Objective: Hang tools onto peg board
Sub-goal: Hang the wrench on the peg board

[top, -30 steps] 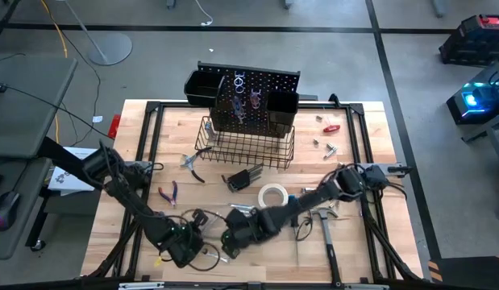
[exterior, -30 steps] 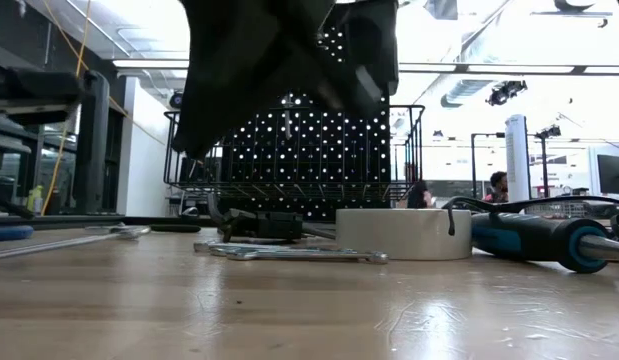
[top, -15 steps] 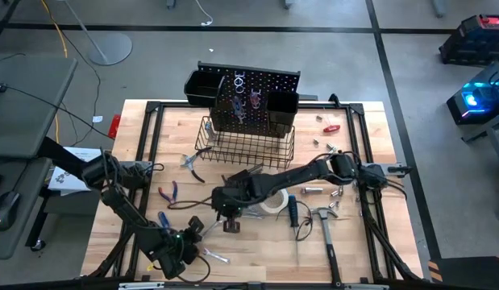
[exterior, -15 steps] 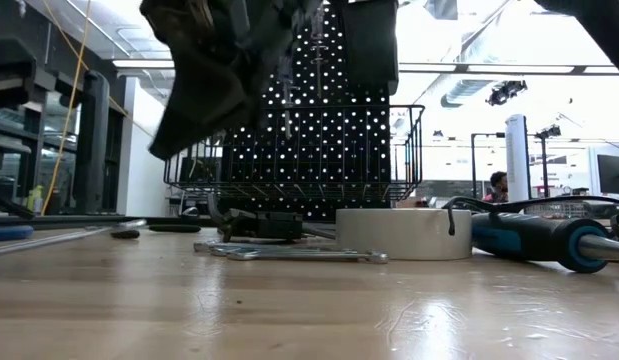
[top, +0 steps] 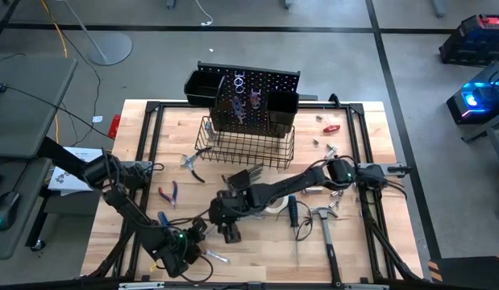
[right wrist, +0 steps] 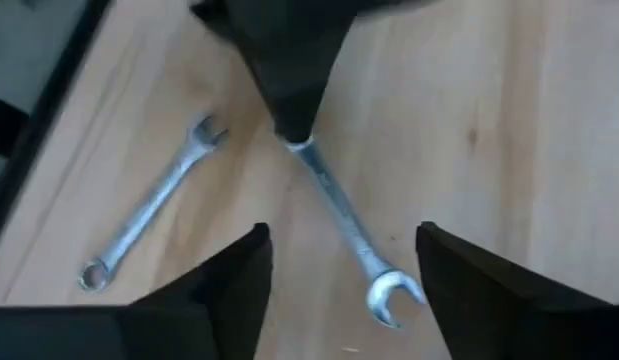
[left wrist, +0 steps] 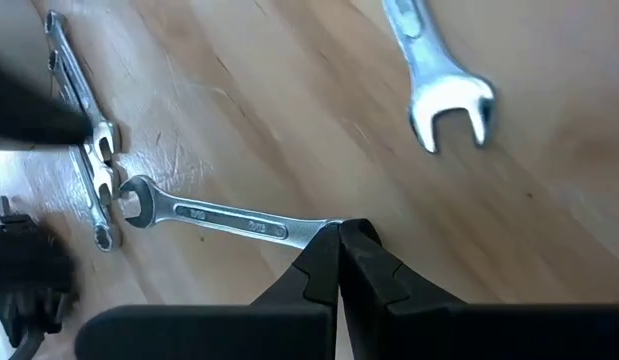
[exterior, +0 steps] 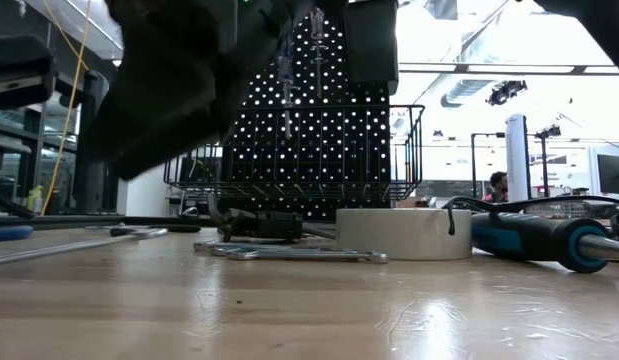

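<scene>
We see the left gripper (left wrist: pixel 339 232) with its fingers (left wrist: pixel 374 275) pinching the end of a silver wrench (left wrist: pixel 214 216) lying on the wooden tabletop (left wrist: pixel 289 110). Beyond the fingertips lies another wrench (left wrist: pixel 441 70). The right gripper (right wrist: pixel 341 285) hovers above with fingers (right wrist: pixel 229 285) spread, the pinched wrench between them. The peg board (top: pixel 253 97) stands well apart.

Bare tabletop (top: pixel 362 258) at the near right corner; hammer (top: pixel 325 229), tape roll (top: pixel 275 203) and both arms crowding the near middle.

Pale wooden bench (top: pixel 354 242) carrying a white tape roll (exterior: pixel 404 234); silver wrenches (exterior: pixel 289 254); a claw hammer (top: pixel 324 227); red-handled pliers (top: pixel 170 193).
</scene>
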### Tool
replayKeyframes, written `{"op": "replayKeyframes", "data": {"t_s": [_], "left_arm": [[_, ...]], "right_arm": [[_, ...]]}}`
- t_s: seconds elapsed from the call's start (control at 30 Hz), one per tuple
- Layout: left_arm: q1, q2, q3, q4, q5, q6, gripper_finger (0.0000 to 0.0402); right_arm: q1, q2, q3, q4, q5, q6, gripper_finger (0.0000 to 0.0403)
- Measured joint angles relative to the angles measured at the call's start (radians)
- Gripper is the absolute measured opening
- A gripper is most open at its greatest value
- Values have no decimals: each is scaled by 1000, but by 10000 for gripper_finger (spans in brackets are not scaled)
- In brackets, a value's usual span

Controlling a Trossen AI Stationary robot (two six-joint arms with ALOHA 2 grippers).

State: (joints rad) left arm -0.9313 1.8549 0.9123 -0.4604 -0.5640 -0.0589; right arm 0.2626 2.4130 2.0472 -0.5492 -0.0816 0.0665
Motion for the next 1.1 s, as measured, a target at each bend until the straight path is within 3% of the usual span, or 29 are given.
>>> {"op": "replayKeyframes", "data": {"t_s": [0.6, 0.73, 0.87, 1.1], "left_arm": [[46, 2, -1, 64, 7, 11, 0], [61, 2, -1, 70, 9, 12, 0], [70, 2, 0, 65, 9, 12, 0], [52, -68, 0, 39, -102, 6, 0]], "right_arm": [[-1, 82, 2, -52, 57, -359, 237], [9, 116, 7, -68, 73, -383, 164], [34, 139, 10, -103, 133, -391, 35], [54, 125, 21, -174, 209, -369, 5]]}}
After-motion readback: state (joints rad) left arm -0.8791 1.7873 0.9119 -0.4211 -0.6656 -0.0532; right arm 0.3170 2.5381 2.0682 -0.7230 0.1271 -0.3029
